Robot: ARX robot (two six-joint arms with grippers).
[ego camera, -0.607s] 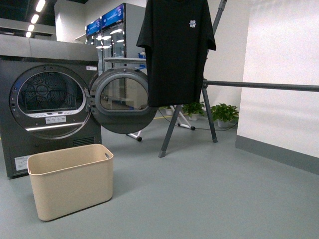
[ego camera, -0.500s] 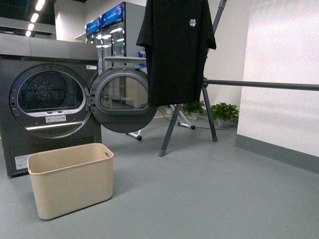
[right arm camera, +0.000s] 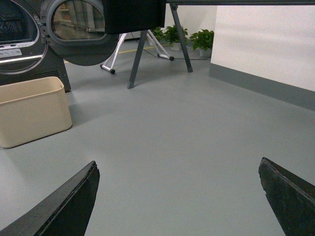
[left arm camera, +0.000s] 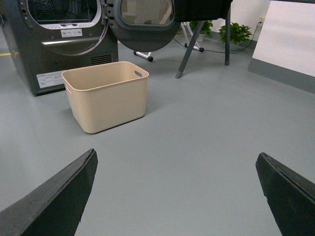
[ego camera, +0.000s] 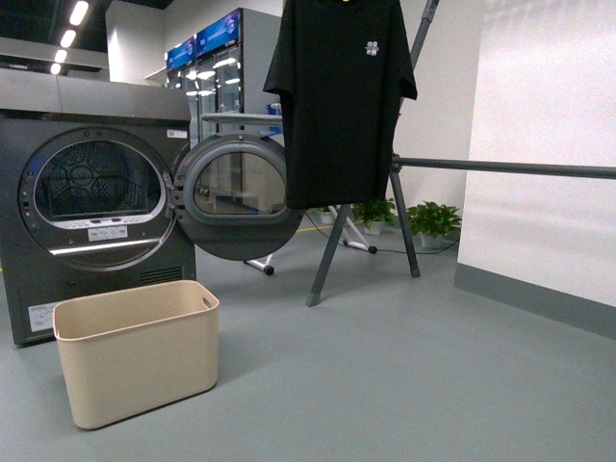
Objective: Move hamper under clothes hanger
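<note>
The beige hamper (ego camera: 135, 348) stands on the grey floor at the lower left, in front of the dryer. It also shows in the left wrist view (left arm camera: 107, 95) and the right wrist view (right arm camera: 32, 110). The clothes hanger (ego camera: 500, 166) is a dark grey rack with slanted legs (ego camera: 329, 252) and a long bar running right; a black T-shirt (ego camera: 339, 101) hangs from it. The hamper sits left of the rack, apart from it. My left gripper (left arm camera: 176, 162) is open and empty above bare floor, well short of the hamper. My right gripper (right arm camera: 178, 164) is open and empty above bare floor.
A grey dryer (ego camera: 87, 202) stands at the left with its round door (ego camera: 236, 192) swung open toward the rack legs. A white wall panel (ego camera: 539, 154) runs along the right. Potted plants (ego camera: 433, 218) stand behind the rack.
The view has shifted very slightly; the hamper, rack and dryer stand where they were.
</note>
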